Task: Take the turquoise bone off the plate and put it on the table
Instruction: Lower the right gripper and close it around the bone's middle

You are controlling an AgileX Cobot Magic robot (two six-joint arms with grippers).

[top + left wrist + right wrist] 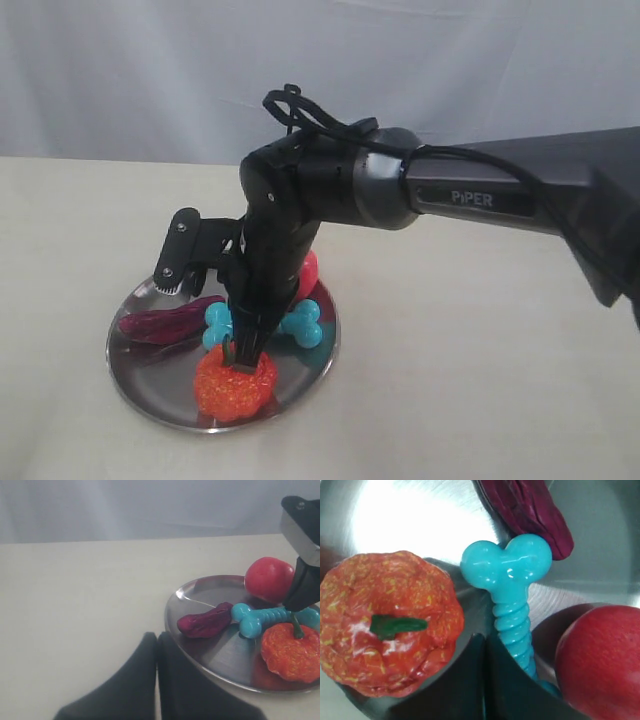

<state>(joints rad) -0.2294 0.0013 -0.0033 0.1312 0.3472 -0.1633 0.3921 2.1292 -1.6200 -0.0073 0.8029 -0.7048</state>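
Right wrist view: the turquoise bone (512, 605) lies on the plate (395, 515) beside the pumpkin (390, 625), with the right gripper (485, 640) over it, jaws together and empty. The left gripper (157, 640), also closed, hangs off the plate; grasping, lifting and setting down on the table (450, 380) are all left to do.

In the exterior view the right gripper (246, 345) covers the shaft of the turquoise bone (302, 322), leaving only both knobbed ends; the right arm (340, 190) hides most of the red ball (309, 272); the left wrist view's edge cuts off the plate (220, 655); the right wrist view crops the ball.
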